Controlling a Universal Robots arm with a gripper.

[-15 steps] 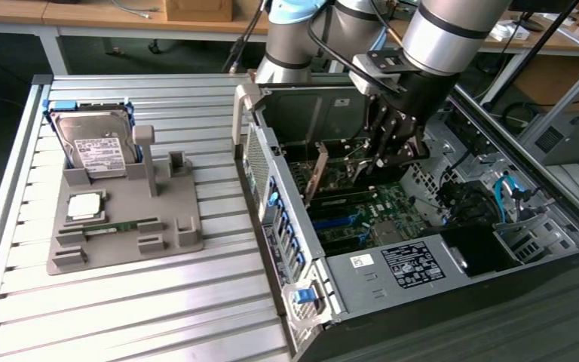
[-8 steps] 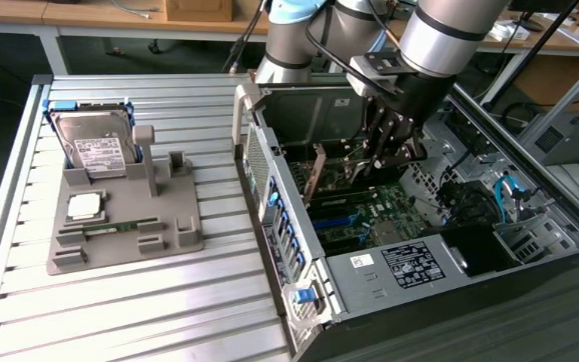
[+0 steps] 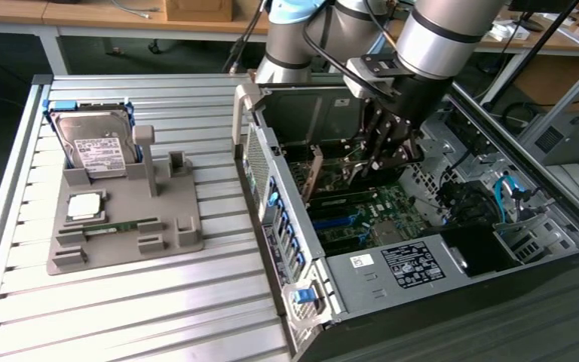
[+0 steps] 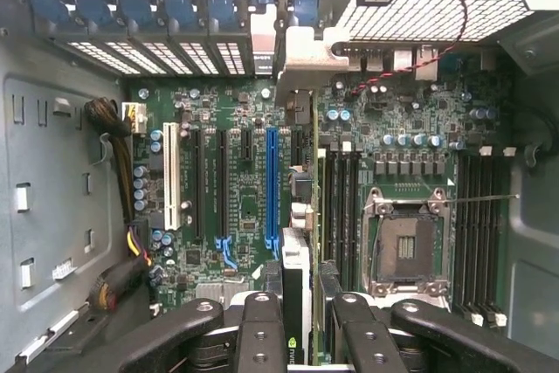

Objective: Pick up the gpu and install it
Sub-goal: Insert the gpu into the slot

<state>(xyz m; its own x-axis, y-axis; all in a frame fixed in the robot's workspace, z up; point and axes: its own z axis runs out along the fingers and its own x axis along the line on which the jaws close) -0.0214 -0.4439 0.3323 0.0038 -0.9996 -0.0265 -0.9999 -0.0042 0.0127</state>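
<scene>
Between the pincer's (image 4: 307,303) dark fingers (image 4: 262,325) the gpu (image 4: 297,277) is standing edge-on, with the jaws partly closed and clamping it. Beyond the fingertips, the wrist view is showing the motherboard (image 4: 236,216) and a long blue slot (image 4: 271,185) just beside the card's line. The exterior view is showing the pincer hanging inside the open computer case (image 3: 259,162), while a hard drive (image 3: 96,143) is sitting on a grey holder (image 3: 118,234) well apart from it.
</scene>
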